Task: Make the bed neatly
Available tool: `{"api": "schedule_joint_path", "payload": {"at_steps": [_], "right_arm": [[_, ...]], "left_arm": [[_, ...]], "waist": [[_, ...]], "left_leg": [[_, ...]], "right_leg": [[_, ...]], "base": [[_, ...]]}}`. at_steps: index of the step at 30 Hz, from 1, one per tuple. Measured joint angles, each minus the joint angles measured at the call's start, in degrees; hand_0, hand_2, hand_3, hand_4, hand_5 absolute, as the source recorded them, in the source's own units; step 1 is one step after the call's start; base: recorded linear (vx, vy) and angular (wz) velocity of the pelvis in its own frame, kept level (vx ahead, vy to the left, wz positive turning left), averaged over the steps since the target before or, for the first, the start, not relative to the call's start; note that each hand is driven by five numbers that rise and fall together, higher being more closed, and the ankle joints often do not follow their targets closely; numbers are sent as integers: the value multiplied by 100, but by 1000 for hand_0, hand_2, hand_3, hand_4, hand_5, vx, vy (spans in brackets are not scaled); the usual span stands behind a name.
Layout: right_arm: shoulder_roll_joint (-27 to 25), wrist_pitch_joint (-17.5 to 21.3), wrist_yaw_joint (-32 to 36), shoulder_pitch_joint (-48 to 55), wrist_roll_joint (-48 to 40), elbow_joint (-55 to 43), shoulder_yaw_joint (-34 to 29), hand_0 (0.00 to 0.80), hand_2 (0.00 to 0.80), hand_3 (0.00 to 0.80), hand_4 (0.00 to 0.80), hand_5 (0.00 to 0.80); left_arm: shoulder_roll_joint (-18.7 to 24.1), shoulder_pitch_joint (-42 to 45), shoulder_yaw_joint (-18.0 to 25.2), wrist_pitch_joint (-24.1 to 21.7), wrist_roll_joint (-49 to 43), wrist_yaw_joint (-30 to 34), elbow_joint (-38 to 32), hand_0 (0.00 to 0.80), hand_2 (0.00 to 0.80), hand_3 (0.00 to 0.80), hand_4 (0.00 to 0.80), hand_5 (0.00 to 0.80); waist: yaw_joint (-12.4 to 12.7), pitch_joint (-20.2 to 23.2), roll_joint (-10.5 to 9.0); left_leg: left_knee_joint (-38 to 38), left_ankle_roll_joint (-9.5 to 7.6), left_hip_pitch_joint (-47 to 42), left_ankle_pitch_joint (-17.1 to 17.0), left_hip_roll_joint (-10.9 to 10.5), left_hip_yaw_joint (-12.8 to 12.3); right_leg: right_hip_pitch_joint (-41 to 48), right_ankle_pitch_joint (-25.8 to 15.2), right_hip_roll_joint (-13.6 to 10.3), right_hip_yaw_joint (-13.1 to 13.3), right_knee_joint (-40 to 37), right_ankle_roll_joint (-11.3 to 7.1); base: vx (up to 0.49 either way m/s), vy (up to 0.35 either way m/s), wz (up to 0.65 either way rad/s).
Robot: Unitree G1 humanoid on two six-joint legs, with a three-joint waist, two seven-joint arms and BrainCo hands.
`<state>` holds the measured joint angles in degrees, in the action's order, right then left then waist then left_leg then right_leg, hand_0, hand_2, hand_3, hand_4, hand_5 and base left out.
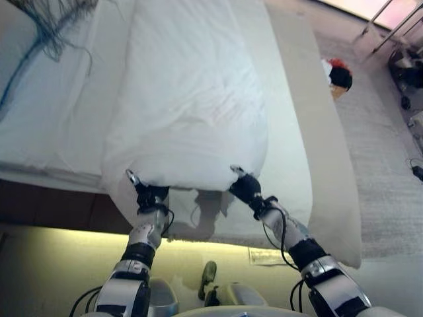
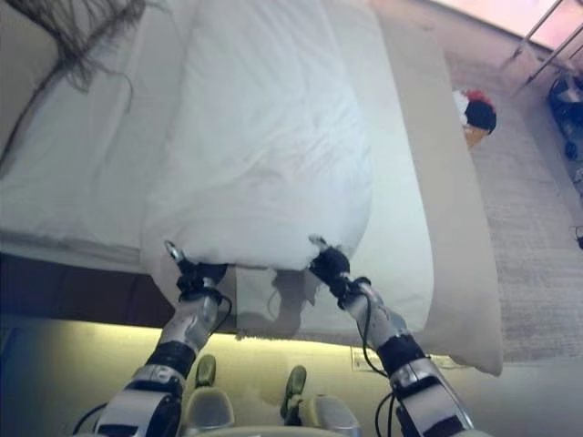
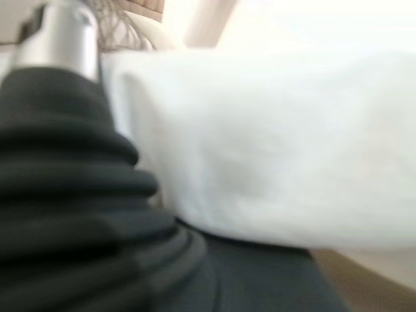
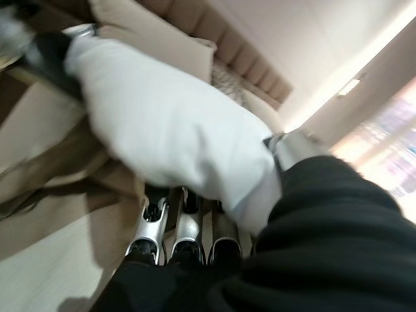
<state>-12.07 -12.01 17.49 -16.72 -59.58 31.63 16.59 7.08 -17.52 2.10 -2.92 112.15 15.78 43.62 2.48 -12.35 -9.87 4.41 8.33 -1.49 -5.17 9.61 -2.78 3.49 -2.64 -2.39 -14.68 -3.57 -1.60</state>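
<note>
A thick white duvet lies folded lengthwise down the middle of the bed, its near end lifted off the mattress. My left hand grips the near left corner of that end, and my right hand grips the near right corner. In the right wrist view the fingers curl under the duvet with the thumb on top. In the left wrist view the duvet fills the space past the dark cover. The white sheet shows on both sides of the duvet.
A beige band runs along the bed's right side. A red and black object lies on the grey carpet to the right, near metal legs. A dark fringed throw lies at the far left. A paper lies on the floor.
</note>
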Motion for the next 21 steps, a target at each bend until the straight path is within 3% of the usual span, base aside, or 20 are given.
{"api": "schedule_joint_path", "payload": {"at_steps": [7, 12, 16, 18, 21], "right_arm": [[-330, -733, 741, 1465, 1089, 365, -118, 0, 0, 0, 0, 0], [-548, -1268, 1579, 1737, 2498, 2225, -421, 0, 0, 0, 0, 0], [-760, -905, 1649, 1748, 3334, 3090, -760, 0, 0, 0, 0, 0], [-760, -662, 1358, 1725, 3898, 3357, -847, 0, 0, 0, 0, 0], [-810, -607, 923, 1941, 4377, 3880, -1163, 0, 0, 0, 0, 0]], "left_arm": [[2, 855, 409, 140, -1, 11, 41, 0, 0, 0, 0, 0], [149, 899, 726, 443, -3, 317, 850, 0, 0, 0, 0, 0], [215, 931, 831, 645, -6, 541, 1296, 0, 0, 0, 0, 0], [312, 940, 831, 768, -8, 629, 1474, 0, 0, 0, 0, 0], [456, 942, 875, 889, -12, 638, 1515, 0, 0, 0, 0, 0]], "waist": [[-35, 491, 373], [-204, 739, 595], [-258, 885, 780], [-298, 987, 833], [-306, 1042, 902]], "left_leg": [[57, -59, -335, 74, -89, -15], [81, -95, -442, 92, -113, -29], [87, -102, -479, 87, -92, -44], [86, -99, -480, 90, -86, -45], [87, -100, -474, 96, -92, -44]], "right_leg": [[361, 14, -75, 0, -124, -74], [455, 32, -110, 22, -126, -126], [448, 24, -119, 47, -145, -129], [447, 44, -117, 48, -145, -99], [441, 48, -121, 53, -145, -99]], "base": [[26, 142, 1], [-19, 99, -2], [-10, 55, -3], [0, 0, 0], [0, 0, 0]]}}
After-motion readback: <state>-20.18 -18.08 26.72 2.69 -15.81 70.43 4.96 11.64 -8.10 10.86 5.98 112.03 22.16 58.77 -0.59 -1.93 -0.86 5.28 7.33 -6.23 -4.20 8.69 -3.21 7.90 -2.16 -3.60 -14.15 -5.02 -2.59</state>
